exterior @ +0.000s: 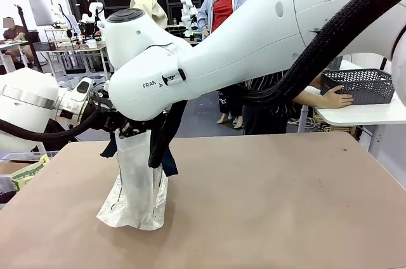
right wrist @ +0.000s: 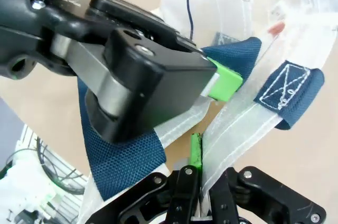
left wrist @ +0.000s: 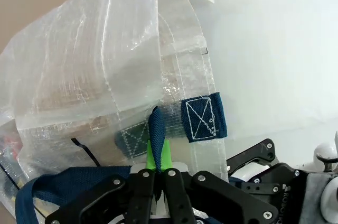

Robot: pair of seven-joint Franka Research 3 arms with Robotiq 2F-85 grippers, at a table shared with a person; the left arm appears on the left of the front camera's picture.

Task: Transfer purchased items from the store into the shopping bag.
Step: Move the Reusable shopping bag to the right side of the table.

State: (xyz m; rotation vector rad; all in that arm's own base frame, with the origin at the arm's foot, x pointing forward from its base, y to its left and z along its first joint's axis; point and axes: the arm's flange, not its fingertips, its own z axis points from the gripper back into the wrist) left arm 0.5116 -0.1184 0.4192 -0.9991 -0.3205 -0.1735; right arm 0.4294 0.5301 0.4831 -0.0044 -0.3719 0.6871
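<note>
Shopping bag [exterior: 135, 186] stands on the worktop [exterior: 266, 205], thin, limp, slippery film, so I'd only trust the stitched navy strap handles [left wrist: 203, 118] or the rim. Left pincer [left wrist: 158, 174] is clamped on the rim by a strap; right pincer [right wrist: 203, 182] pinches the rim film right beside it.

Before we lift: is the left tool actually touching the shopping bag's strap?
Touching. In the left wrist view the left tool is shut on the navy strap of the shopping bag, green pads pinching it.
</note>
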